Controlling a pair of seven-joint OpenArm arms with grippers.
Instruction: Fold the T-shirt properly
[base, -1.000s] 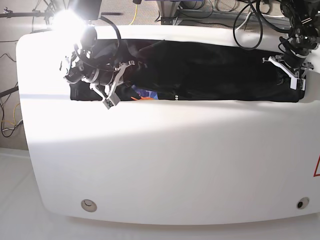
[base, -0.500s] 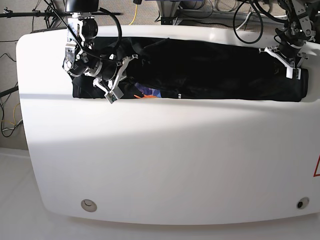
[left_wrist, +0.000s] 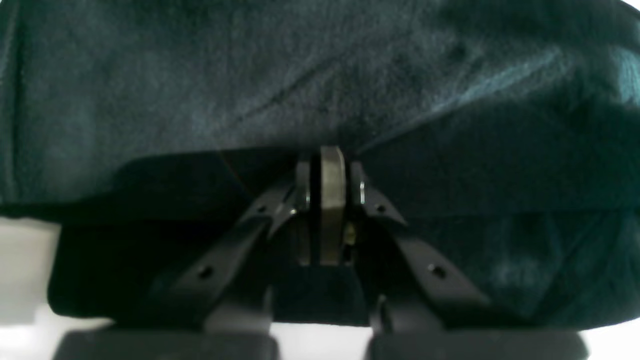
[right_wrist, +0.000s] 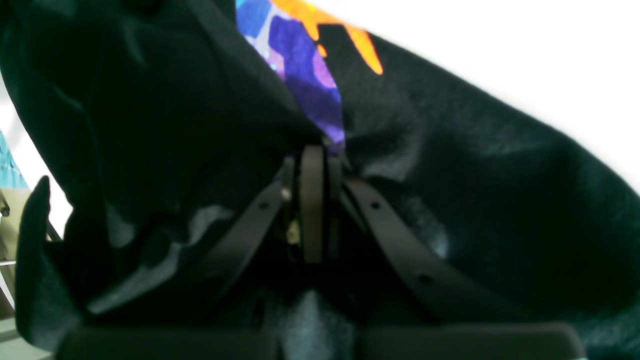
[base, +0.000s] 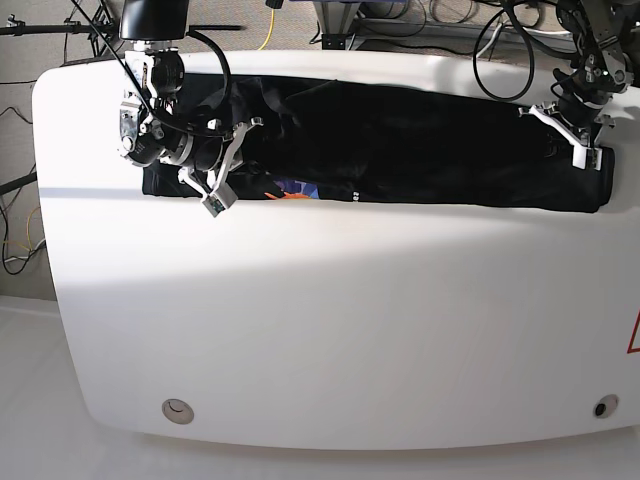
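Observation:
The black T-shirt (base: 420, 140) lies as a long folded band across the far part of the white table (base: 350, 320). Its orange, purple and blue print (base: 292, 188) peeks out at the front edge near the left end. My right gripper (base: 235, 170) is at the shirt's left end and is shut on a bunched fold of cloth (right_wrist: 314, 152) just below the print (right_wrist: 305, 55). My left gripper (base: 565, 140) is at the shirt's right end and is shut on a fold of black cloth (left_wrist: 327, 160). Black cloth (left_wrist: 300, 75) fills the left wrist view.
Cables and stand legs (base: 500, 40) crowd the floor behind the table's far edge. Two round holes sit near the front corners (base: 178, 408) (base: 601, 408). A red mark (base: 634, 335) shows at the table's right edge.
The bright glare at the far left is gone. My left gripper has shifted slightly down with the shirt's right end. My right gripper has barely moved. Both stay shut on cloth.

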